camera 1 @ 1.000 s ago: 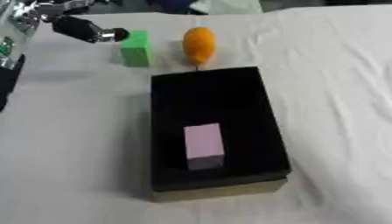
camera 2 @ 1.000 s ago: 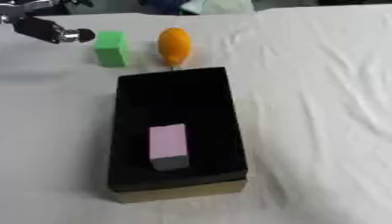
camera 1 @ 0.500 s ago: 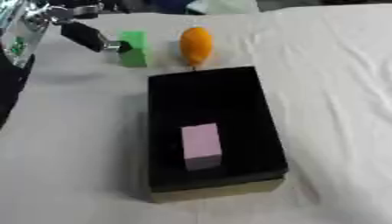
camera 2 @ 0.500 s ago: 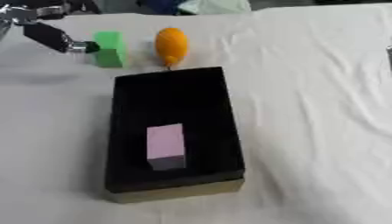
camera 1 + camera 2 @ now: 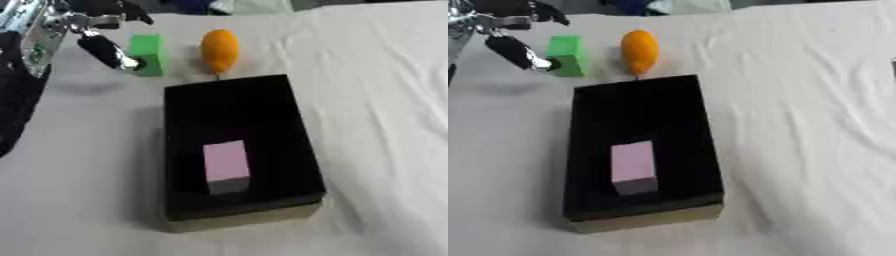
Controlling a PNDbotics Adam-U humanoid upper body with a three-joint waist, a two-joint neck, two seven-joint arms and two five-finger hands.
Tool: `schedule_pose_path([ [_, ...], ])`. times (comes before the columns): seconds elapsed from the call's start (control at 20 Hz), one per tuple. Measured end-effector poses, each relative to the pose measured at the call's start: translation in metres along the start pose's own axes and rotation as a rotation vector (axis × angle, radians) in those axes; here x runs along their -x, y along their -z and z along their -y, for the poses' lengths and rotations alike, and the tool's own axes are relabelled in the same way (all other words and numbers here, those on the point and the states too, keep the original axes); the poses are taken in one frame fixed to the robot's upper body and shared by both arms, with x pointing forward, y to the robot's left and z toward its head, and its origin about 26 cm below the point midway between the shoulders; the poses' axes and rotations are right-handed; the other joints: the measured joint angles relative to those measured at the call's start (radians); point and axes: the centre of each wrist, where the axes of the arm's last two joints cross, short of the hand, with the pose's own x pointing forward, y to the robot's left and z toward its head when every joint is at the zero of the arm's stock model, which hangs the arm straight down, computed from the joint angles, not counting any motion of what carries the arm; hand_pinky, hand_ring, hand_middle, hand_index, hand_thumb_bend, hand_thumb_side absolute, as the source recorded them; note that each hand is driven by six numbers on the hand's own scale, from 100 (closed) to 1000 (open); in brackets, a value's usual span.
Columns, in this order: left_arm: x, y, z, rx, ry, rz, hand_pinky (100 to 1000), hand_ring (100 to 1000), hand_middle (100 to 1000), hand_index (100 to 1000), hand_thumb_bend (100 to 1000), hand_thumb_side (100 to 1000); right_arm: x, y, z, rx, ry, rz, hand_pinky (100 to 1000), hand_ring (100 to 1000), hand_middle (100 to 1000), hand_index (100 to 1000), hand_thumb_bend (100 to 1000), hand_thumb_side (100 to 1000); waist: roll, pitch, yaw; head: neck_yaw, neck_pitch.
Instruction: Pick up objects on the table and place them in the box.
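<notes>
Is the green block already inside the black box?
No. The green block stands on the white cloth beyond the black box, next to the left hand; only a pink block lies inside.

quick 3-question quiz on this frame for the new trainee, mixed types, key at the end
1. True or false: the pink block lies inside the black box.
2. Which thing is the left hand next to? A) orange fruit B) green block C) pink block
3. Fill in: the two things left on the white cloth lie beyond the box's ____ end.

Key: 1 true; 2 B; 3 far.
</notes>
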Motion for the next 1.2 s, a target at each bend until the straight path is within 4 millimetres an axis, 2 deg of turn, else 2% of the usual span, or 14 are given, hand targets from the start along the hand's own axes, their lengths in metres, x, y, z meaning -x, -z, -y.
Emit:
schedule_pose_path([
  [0.65, 0.0088, 0.0017, 0.0043, 0.012, -0.045, -0.101, 858, 945, 931, 973, 318, 679, 0.0007, 0.0003, 0.0007, 0.010, 0.011, -0.013, 842, 658, 636, 829, 100, 953, 0.002, 0.043, -0.024, 0.023, -0.020],
  [0.9, 0.0100, 0.0016, 0.0040, 0.034, -0.061, -0.096, 823, 912, 856, 909, 270, 690, 0.0024, 0.0008, 0.0018, 0.021, 0.009, -0.023, 842, 658, 635, 828, 100, 952, 0.000, 0.050, -0.026, 0.028, -0.021],
  [1.05, 0.0106, 0.0010, 0.0032, 0.041, -0.071, -0.092, 772, 857, 783, 845, 194, 649, 0.0043, 0.0008, 0.0025, 0.030, 0.008, -0.032, 841, 657, 634, 828, 100, 954, 0.000, 0.050, -0.029, 0.030, -0.021],
  [1.15, 0.0105, 0.0008, 0.0026, 0.038, -0.073, -0.090, 734, 820, 748, 810, 102, 544, 0.0059, -0.0003, 0.0029, 0.032, 0.007, -0.040, 841, 657, 634, 828, 100, 954, 0.000, 0.050, -0.030, 0.031, -0.021],
  [1.2, 0.0102, 0.0006, 0.0019, 0.032, -0.074, -0.090, 728, 813, 742, 803, 100, 519, 0.0068, -0.0011, 0.0030, 0.031, 0.005, -0.044, 841, 658, 634, 828, 100, 954, 0.000, 0.050, -0.030, 0.031, -0.021],
])
